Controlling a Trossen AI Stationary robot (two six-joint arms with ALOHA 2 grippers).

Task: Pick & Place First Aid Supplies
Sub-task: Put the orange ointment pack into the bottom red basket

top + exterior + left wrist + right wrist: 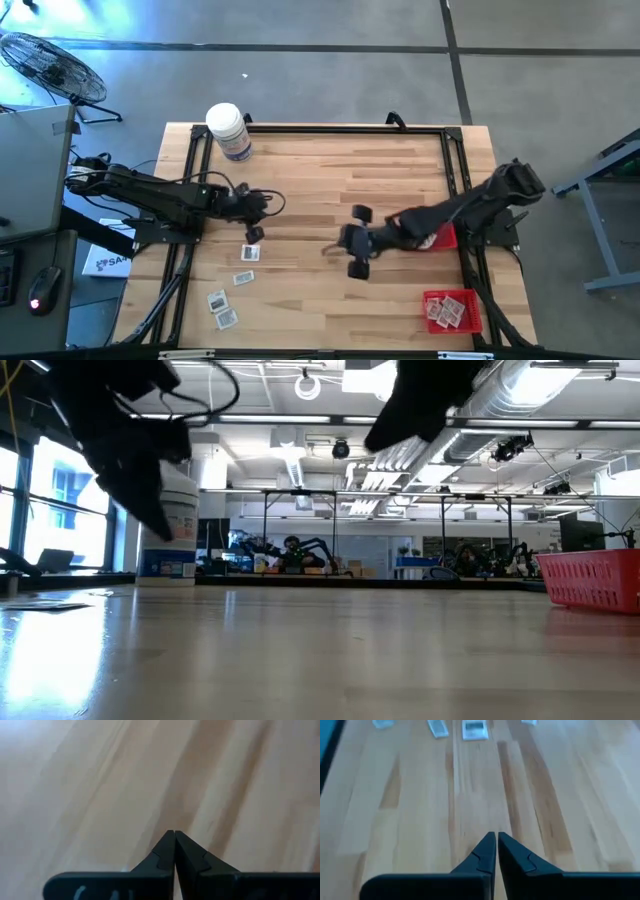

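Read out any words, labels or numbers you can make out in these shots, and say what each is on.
"SA...": cut-off dark letters on the white box on the floor left of the table.
White bottle: purple label, print too blurred to read.
Packets on the table: print too small to read.
Packets in the red basket: unreadable.
Nothing else legible.

Two dark, near-black arms are seen on either side of the table, each built from chunky jointed segments. Thin black cables are looped along the left arm. The right arm is thicker near the table's edge. Each gripper is ended by two matte black, wedge-shaped fingers with stepped inner edges.
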